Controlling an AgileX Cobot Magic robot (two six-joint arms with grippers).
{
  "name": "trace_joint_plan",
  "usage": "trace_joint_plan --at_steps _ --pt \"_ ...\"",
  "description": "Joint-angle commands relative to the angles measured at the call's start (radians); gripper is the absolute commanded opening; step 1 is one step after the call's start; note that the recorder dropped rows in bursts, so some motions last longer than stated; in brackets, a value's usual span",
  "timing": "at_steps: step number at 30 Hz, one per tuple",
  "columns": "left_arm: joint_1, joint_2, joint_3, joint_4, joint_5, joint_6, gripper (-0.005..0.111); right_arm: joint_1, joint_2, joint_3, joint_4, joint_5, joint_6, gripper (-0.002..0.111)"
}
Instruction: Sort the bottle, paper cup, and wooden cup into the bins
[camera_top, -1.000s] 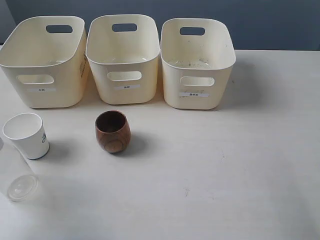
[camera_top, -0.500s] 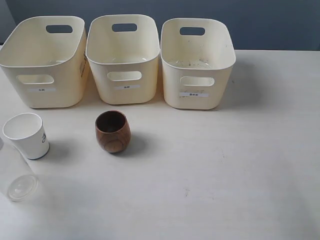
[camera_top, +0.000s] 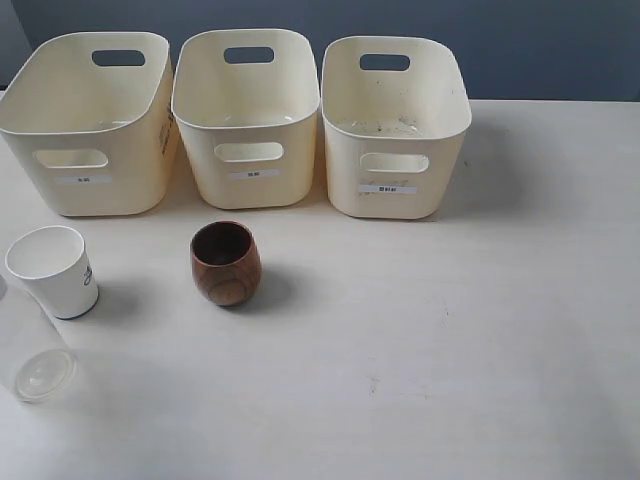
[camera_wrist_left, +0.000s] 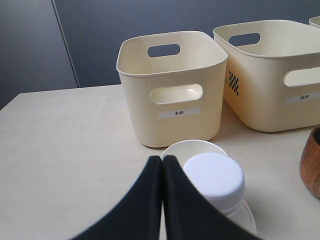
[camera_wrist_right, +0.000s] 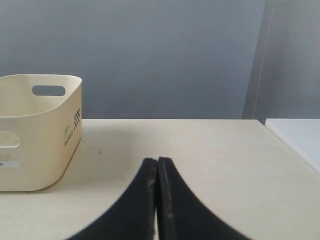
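Three cream bins stand in a row at the back: left bin (camera_top: 90, 150), middle bin (camera_top: 246, 140), right bin (camera_top: 395, 150). The dark brown wooden cup (camera_top: 226, 263) stands upright in front of the middle bin. The white paper cup (camera_top: 52, 272) stands at the left. The clear bottle (camera_top: 30, 355) is at the far left edge; its white cap (camera_wrist_left: 214, 177) shows in the left wrist view, beside my left gripper (camera_wrist_left: 162, 162), which is shut and empty. My right gripper (camera_wrist_right: 157, 164) is also shut and empty, above bare table. Neither gripper appears in the exterior view.
In the left wrist view the paper cup's rim (camera_wrist_left: 192, 147) lies behind the bottle cap, with a labelled bin (camera_wrist_left: 172, 90) beyond. The right wrist view shows one bin (camera_wrist_right: 35, 135) and the table's edge (camera_wrist_right: 292, 150).
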Motion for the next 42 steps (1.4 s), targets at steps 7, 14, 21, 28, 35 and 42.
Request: trace_joint_plan --at_steps 7,14,21,28,35,42 --pt "-0.003 0.003 -0.003 0.002 -0.014 -0.003 0.0 0.004 -0.006 0.002 0.001 0.001 0.001 -0.001" --pt "-0.003 0.003 -0.003 0.002 -0.014 -0.003 0.0 0.004 -0.006 0.002 -0.006 -0.001 -0.003 -0.001" --pt "-0.003 0.003 -0.003 0.002 -0.014 -0.003 0.0 0.004 -0.006 0.002 0.016 -0.175 -0.018 -0.001" --pt "-0.003 0.003 -0.003 0.002 -0.014 -0.003 0.0 0.004 -0.006 0.002 0.231 -0.302 0.098 -0.001" --pt "-0.003 0.003 -0.003 0.002 -0.014 -0.003 0.0 0.004 -0.006 0.002 0.327 -0.311 0.138 -0.001" --pt "-0.003 0.003 -0.003 0.002 -0.014 -0.003 0.0 0.004 -0.006 0.002 0.329 -0.336 0.249 -0.001"
